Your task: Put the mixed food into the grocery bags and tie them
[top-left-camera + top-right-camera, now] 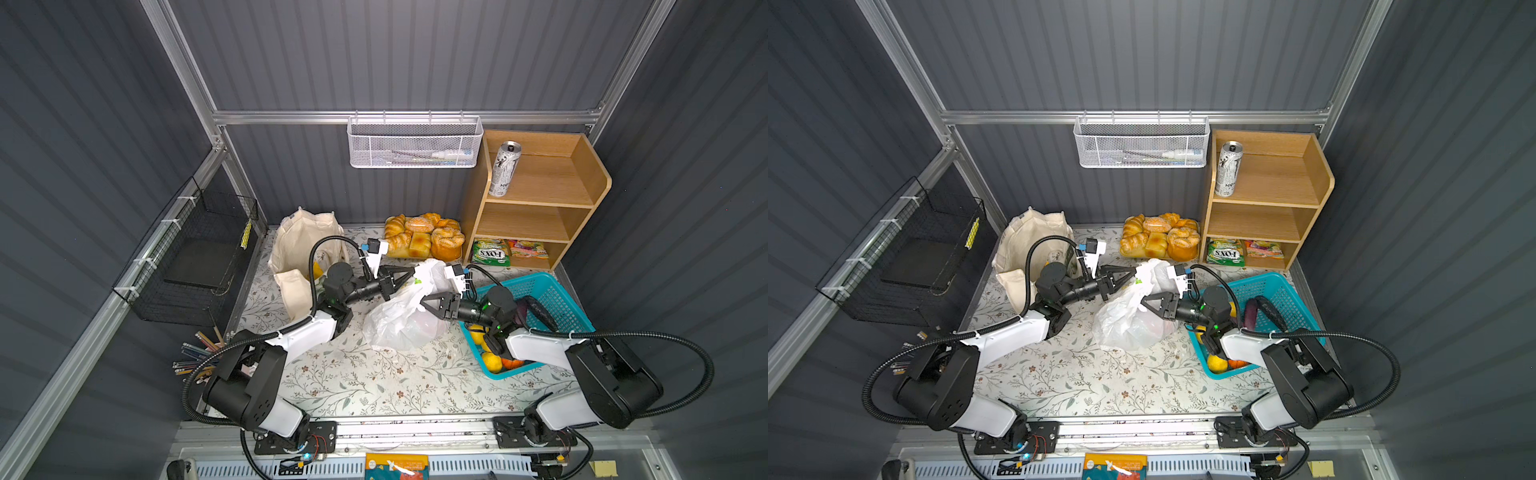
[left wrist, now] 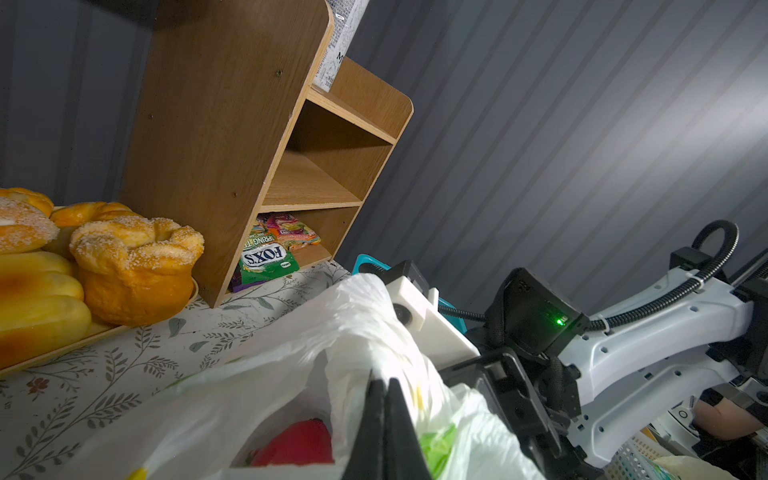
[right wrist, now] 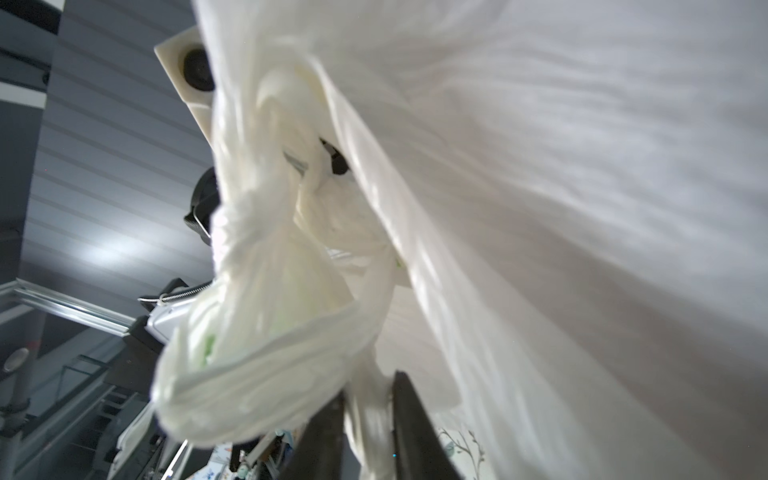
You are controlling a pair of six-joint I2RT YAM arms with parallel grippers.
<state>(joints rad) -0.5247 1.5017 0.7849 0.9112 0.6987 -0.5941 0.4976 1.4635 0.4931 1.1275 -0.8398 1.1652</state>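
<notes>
The thin white plastic bag [image 1: 399,320] [image 1: 1129,324] lies mid-table, its top pulled up between both grippers. My left gripper [image 1: 413,272] [image 2: 384,380] is shut on one bunched handle of the bag [image 2: 374,332]. My right gripper [image 1: 423,300] [image 3: 368,390] is closing on a twisted strip of the same bag [image 3: 291,324]. A red dragon fruit [image 2: 299,442] shows inside the bag. The cream canvas tote [image 1: 299,245] [image 1: 1025,241] stands open at the back left, behind the left arm, with something yellow [image 1: 316,270] inside. The silver-white can [image 1: 504,168] [image 1: 1228,168] stands upright on the top shelf.
A wooden shelf unit [image 1: 582,174] stands back right, with sweet packets [image 1: 490,251] at its bottom. A tray of bread rolls [image 1: 424,237] sits beside it. The turquoise basket [image 1: 552,291] with fruit lies under the right arm. A black wire basket [image 1: 199,266] hangs left; pencils [image 1: 195,357] lie below it.
</notes>
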